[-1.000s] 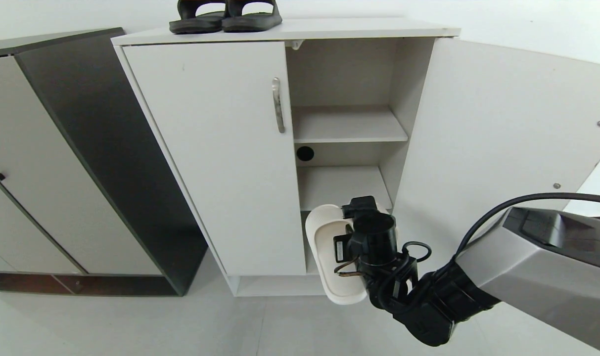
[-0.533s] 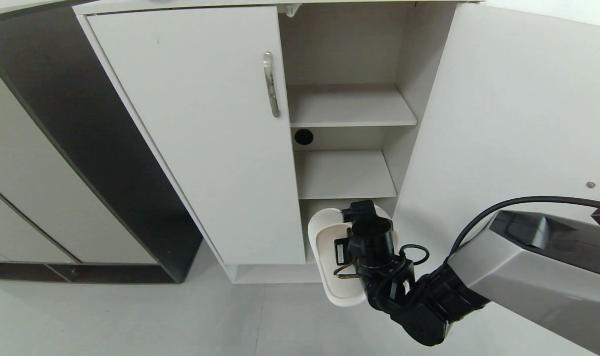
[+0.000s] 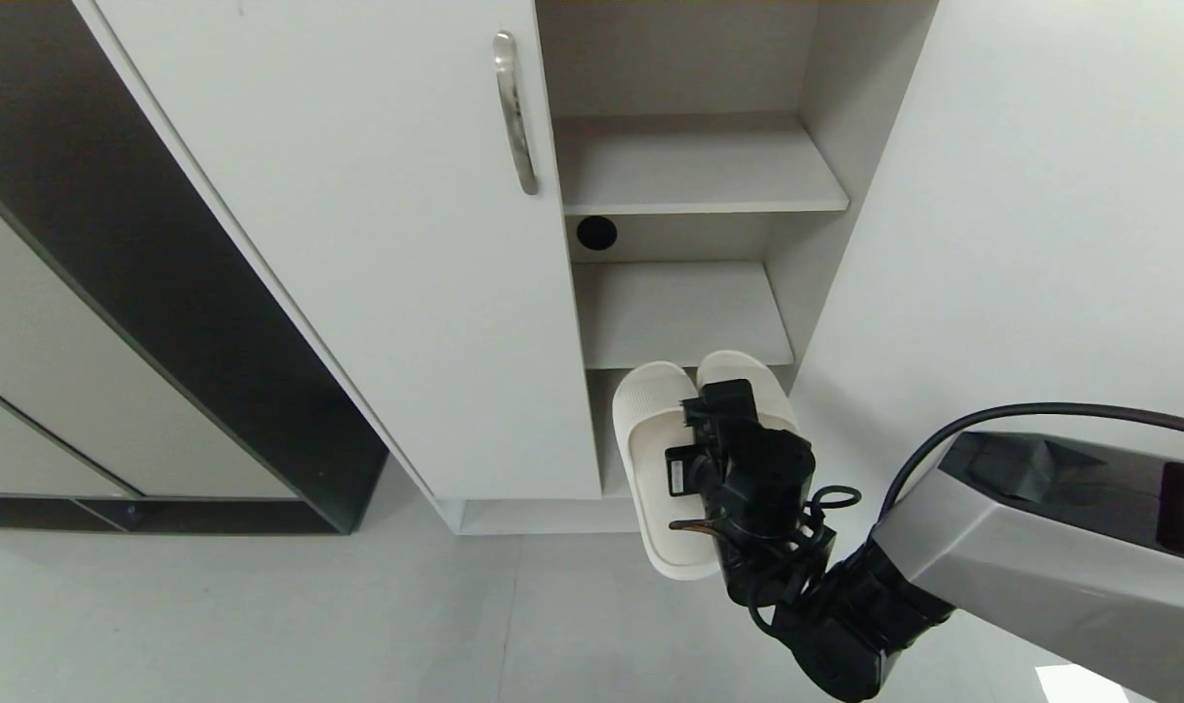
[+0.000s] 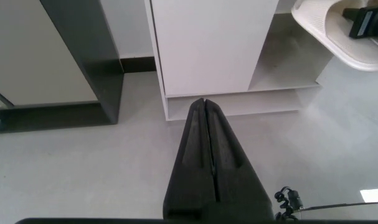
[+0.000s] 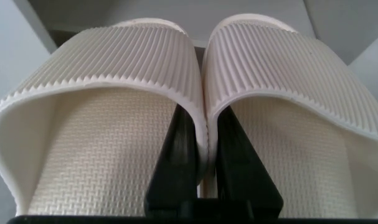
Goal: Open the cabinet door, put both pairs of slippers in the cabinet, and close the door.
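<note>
While the right gripper [image 5: 204, 127] pinches the white slippers [image 5: 114, 81] by their adjoining walls, the head view sets them at six o'clock of the cabinet shelves [image 3: 684, 312]; the left gripper [image 4: 205, 115] is closed.

The right gripper [image 5: 205, 134] grips a pair of cream slippers [image 5: 108, 99]. Its two black jaws are pinched on the adjoining inner walls, where the slippers press together. One slipper sits on each side of the gripper, soles level with each other, each with a ribbed strap arching over a herringbone-textured footbed. Past the toes, farther from the gripper, grey surfaces of the cabinet [image 5: 83, 9] show.
</note>
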